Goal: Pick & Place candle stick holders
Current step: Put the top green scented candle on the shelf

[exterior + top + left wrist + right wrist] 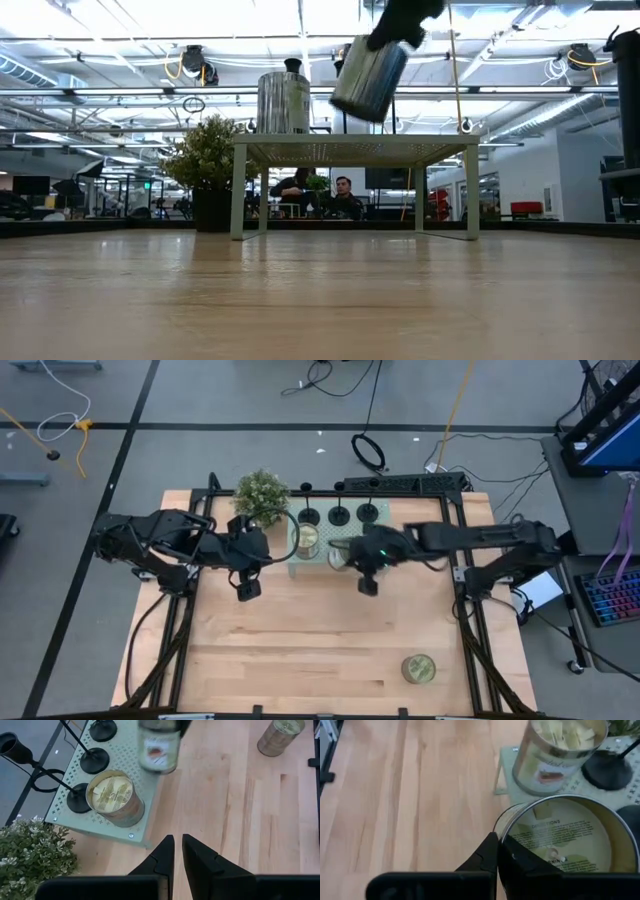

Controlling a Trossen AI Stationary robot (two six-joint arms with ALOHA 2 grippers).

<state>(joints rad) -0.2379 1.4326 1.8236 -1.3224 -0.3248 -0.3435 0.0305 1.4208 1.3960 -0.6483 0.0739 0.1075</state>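
Note:
Three matte-black candle stick holders [340, 514] stand by their round bases in a row along the far edge of a pale green perforated stand [322, 565]; they also show in the left wrist view [94, 760]. A gold-green jar [308, 538] stands on the stand. My right gripper [352, 557] is shut on a second jar [370, 75] above the stand. My left gripper [178, 840] is slightly open and empty. It is beside the stand's left end, near the plant. My right gripper holds the jar by its rim [506, 827], on the side toward the table's right. One finger [487, 852] is outside the wall and the other is inside. The fingers come from above. The jar hangs tilted below them, clear of the stand's top [355, 150].
A potted plant [262, 495] stands at the stand's far left corner. A third jar [418, 668] stands on the bare wood near the right front. Black frame rails [470, 650] run along the table's sides. People sit in the room beyond [345, 195].

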